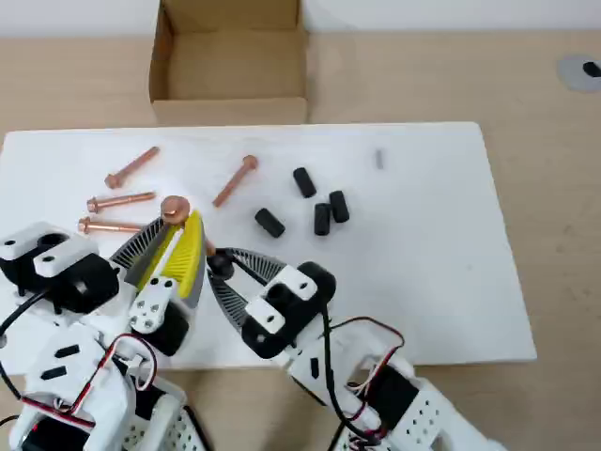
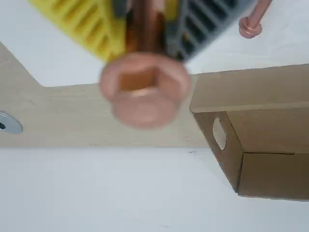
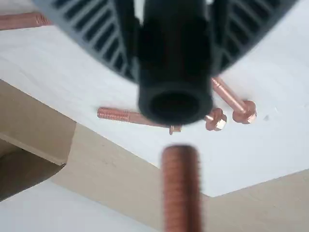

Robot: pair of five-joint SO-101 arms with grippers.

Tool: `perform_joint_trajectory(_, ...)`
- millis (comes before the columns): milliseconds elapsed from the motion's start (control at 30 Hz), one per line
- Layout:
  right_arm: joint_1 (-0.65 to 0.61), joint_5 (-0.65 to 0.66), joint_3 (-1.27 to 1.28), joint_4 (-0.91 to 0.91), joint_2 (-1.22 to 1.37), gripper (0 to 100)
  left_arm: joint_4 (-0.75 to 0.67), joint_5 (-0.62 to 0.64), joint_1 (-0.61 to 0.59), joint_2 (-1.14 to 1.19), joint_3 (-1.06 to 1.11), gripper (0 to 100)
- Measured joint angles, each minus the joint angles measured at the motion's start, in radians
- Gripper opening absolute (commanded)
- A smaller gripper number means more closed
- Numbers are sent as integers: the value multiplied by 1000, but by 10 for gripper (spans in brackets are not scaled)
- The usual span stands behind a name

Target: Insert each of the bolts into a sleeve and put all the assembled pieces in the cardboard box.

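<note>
Copper fills the left pincer (image 1: 178, 225): it is closed on a held bolt (image 1: 175, 209), pinched between a yellow finger (image 1: 185, 252) and a grey finger (image 1: 139, 242), the flanged hex head sticking out just past the fingertips. The bolt's threaded end shows on the side facing the right pincer (image 1: 223, 265). That pincer, black-fingered, is closed on a held sleeve (image 3: 175, 72), a short black tube gripped across its body. In the right wrist view the threaded end hangs just in front of the sleeve's open bore, roughly in line with it and not yet inside. Both pincers' tips stand near each other above the white board (image 1: 432, 282).

Ahead of the left pincer and to its outer side, three loose bolts (image 1: 120, 201) lie flat on the board. A fourth bolt (image 1: 235, 180) lies ahead of the gap between the pincers. Ahead of the right pincer, toward its outer side, four loose sleeves (image 1: 322, 218) lie close together, two of them apparently touching. Well ahead of both pincers, past the board's far edge, the cardboard box (image 1: 230, 66) stands open side up on the wooden table (image 1: 545, 188). Far off to the right pincer's outer side, a grey round fitting (image 1: 577, 70) sits in the table.
</note>
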Motion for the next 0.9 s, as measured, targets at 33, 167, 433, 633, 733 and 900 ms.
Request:
perform_joint_trajectory(33, 0, 0, 0, 0, 0, 9, 0, 0, 0, 0, 0, 5)
perform_joint_trajectory(167, 0, 0, 0, 0, 0, 9, 0, 0, 0, 0, 0, 5)
perform_joint_trajectory(433, 0, 0, 0, 0, 0, 9, 2, 0, 0, 0, 0, 5)
perform_joint_trajectory(633, 0, 0, 0, 0, 0, 9, 2, 0, 0, 0, 0, 5)
perform_joint_trajectory(733, 0, 0, 0, 0, 0, 9, 2, 0, 0, 0, 0, 5)
perform_joint_trajectory(900, 0, 0, 5, 0, 0, 9, 40, 0, 43, 0, 0, 5)
